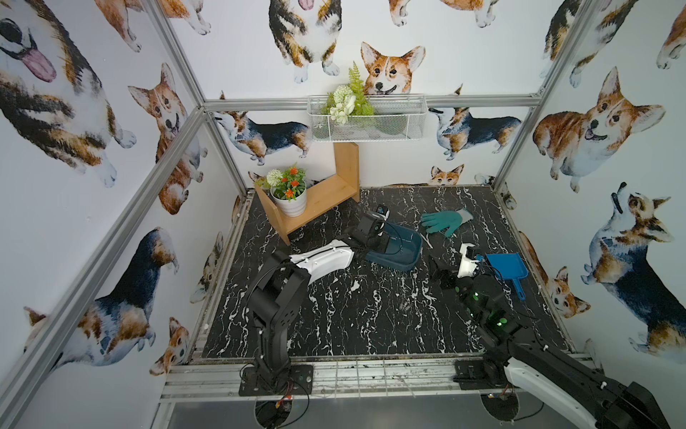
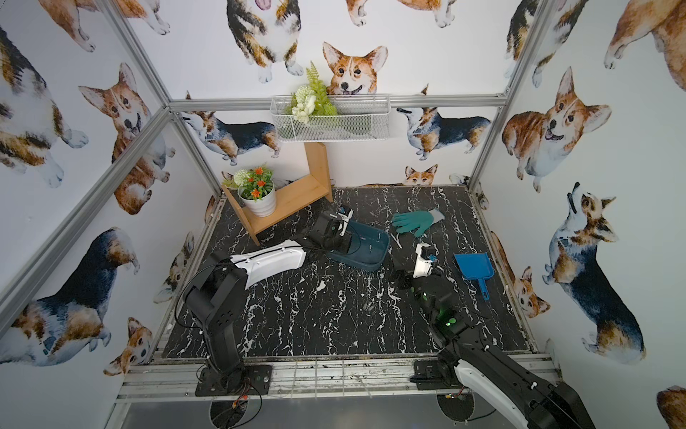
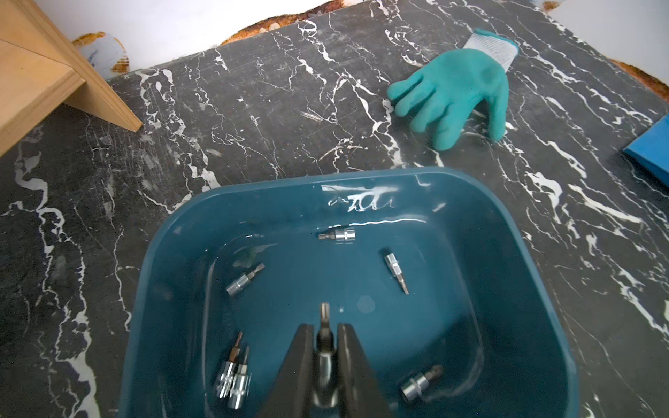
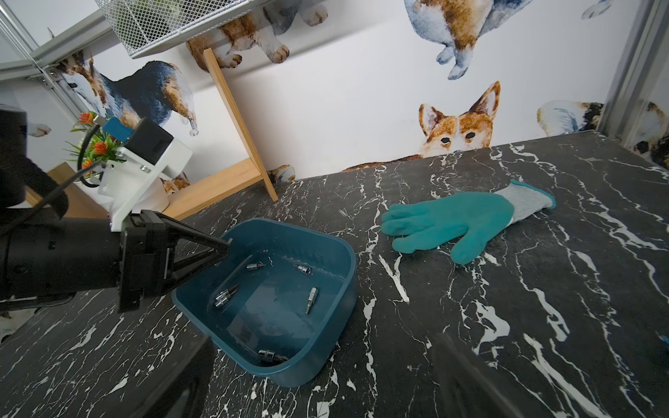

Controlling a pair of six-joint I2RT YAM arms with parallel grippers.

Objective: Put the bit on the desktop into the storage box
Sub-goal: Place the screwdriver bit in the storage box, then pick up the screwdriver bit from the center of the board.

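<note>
Steel bit (image 3: 323, 315) sits between left gripper (image 3: 325, 329) fingers, above the storage box (image 3: 506, 271), mid-desktop (image 1: 371, 315) toward the far edge. Jaws barely parted; can't tell if it's pinched. Right gripper (image 1: 438, 267) gapes empty. You're near the box wall, so a sticky release could flick it out.

Left arm (image 1: 321, 260) stretched forward, left gripper (image 3: 324, 327) tilted forward and down, jaws narrowly parted around a bit (image 3: 323, 315), grip unclear. Right arm (image 1: 482, 301) extended forward, right gripper (image 4: 322, 347) low, jaws wide apart, nothing between.
</note>
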